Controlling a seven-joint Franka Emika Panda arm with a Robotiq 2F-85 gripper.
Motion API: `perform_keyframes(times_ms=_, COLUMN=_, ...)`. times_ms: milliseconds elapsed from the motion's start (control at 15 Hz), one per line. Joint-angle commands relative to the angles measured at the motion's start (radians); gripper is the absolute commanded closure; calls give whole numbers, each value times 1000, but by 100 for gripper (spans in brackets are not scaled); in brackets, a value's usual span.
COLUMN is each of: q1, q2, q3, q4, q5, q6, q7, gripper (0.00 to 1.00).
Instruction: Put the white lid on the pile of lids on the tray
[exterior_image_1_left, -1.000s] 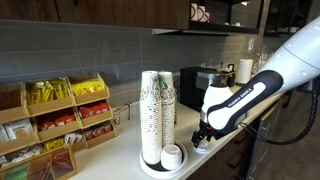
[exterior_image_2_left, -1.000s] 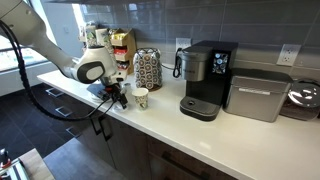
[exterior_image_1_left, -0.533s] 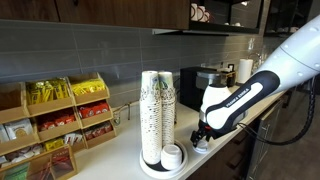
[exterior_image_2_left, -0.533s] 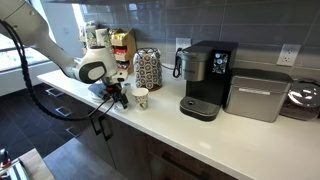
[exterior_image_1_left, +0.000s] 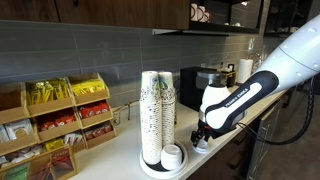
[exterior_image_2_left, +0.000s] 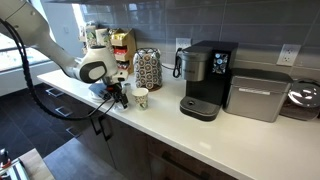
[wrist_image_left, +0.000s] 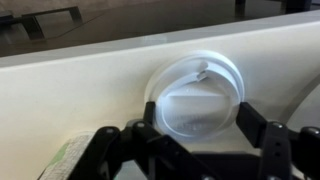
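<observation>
The white lid (wrist_image_left: 195, 95) lies flat on the white counter, and a small part of it shows in an exterior view (exterior_image_1_left: 204, 145). My gripper (wrist_image_left: 198, 125) is low over it, with one black finger against each side of its rim, closing on it. The gripper also shows in both exterior views (exterior_image_1_left: 200, 137) (exterior_image_2_left: 114, 96). The pile of lids (exterior_image_1_left: 172, 155) sits on the round tray (exterior_image_1_left: 150, 170), to the side of my gripper, in front of tall stacks of patterned paper cups (exterior_image_1_left: 157, 112).
Wooden racks of snack packets (exterior_image_1_left: 60, 120) stand beyond the tray. A small printed paper cup (exterior_image_2_left: 141, 98) stands just past my gripper, with a black coffee machine (exterior_image_2_left: 205, 80) further along. The counter's front edge (wrist_image_left: 120, 50) runs close to the lid.
</observation>
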Motion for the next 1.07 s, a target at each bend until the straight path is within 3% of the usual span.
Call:
perform_keyframes(times_ms=0, q1=-1, q2=16, q3=-2, q4=9, q5=-11, q6=7, q7=18, gripper=27)
perform_keyframes(times_ms=1000, q1=-2, q2=-9, q3=1, q4=0, q5=-1, q6=11, q7=7, gripper=22)
